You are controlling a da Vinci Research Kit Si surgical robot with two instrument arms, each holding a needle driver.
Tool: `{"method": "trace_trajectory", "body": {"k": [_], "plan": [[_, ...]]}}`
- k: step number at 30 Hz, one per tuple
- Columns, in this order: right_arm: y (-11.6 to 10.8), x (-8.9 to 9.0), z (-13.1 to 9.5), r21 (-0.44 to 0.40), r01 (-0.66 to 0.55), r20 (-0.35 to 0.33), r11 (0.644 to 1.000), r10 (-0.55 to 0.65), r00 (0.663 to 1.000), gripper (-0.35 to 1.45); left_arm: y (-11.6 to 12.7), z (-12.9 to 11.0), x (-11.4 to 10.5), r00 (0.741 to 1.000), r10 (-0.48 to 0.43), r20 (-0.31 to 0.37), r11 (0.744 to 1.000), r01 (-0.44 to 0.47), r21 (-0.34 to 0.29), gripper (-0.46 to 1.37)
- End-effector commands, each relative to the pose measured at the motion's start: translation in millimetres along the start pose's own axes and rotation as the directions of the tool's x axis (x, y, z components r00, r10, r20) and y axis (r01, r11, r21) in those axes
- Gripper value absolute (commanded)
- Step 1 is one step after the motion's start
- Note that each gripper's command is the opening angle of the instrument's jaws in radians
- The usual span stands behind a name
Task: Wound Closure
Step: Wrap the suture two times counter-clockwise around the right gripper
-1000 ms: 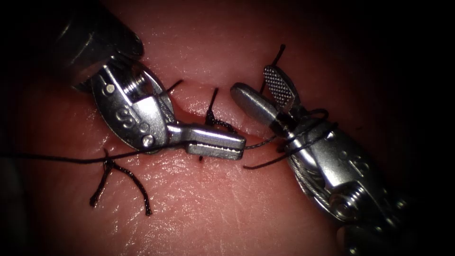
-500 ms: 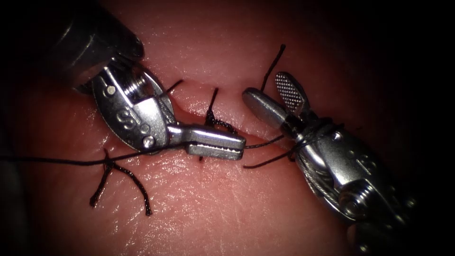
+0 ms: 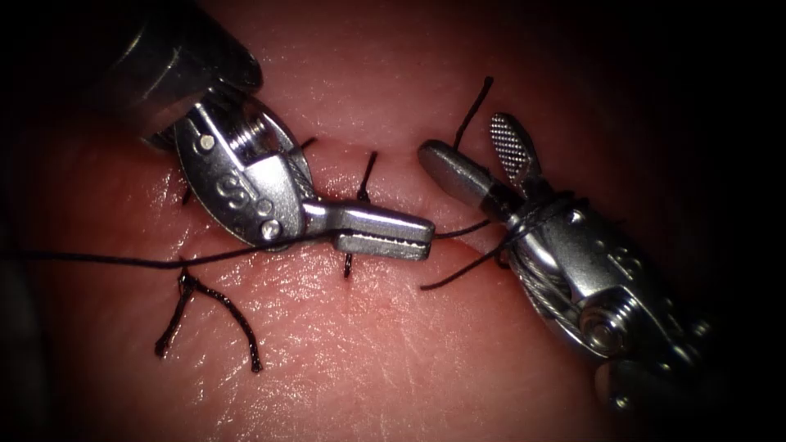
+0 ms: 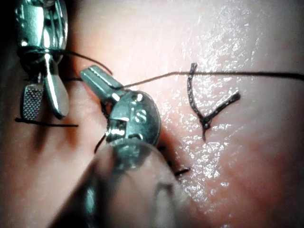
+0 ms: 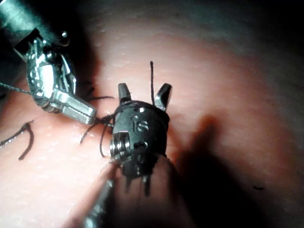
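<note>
While a finished black knot with cut ends (image 3: 190,288) sits at the frame's lower left, we judge closure partly done: our left steel needle driver (image 3: 426,237) is clamped on the thin black thread (image 3: 123,262), which is looped round our gaping, empty right needle driver (image 3: 479,147) above the pink tissue's cut (image 3: 393,196).

An embossed "S" on the left tool (image 3: 385,233) body

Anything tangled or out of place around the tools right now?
Yes: the thread is wound around the right tool just behind its open, empty jaws. The left tool is shut on the same thread.
</note>
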Motion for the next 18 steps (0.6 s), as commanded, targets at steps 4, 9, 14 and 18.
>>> {"method": "trace_trajectory", "body": {"k": [4,9,14,18], "plan": [[0.0,0.6,0.9,-0.006,-0.005,-0.009,1.000,0.005,1.000,0.93,0.0,0.0,0.0,1.000,0.000,0.001,1.000,0.000,-0.004,-0.35],[-0.1,0.6,2.0,0.014,-0.006,-0.004,1.000,0.006,1.000,-0.07,0.0,0.0,0.0,1.000,0.000,0.001,1.000,0.000,-0.004,-0.35],[-0.8,0.3,2.2,0.023,-0.007,-0.016,1.000,0.007,1.000,-0.35,0.0,0.0,0.0,1.000,0.000,0.000,1.000,0.000,-0.004,-0.35],[-1.2,0.3,2.2,0.025,-0.009,-0.020,1.000,0.009,1.000,-0.35,0.0,0.0,-0.1,1.000,0.000,0.000,1.000,0.000,-0.004,-0.35]]}}
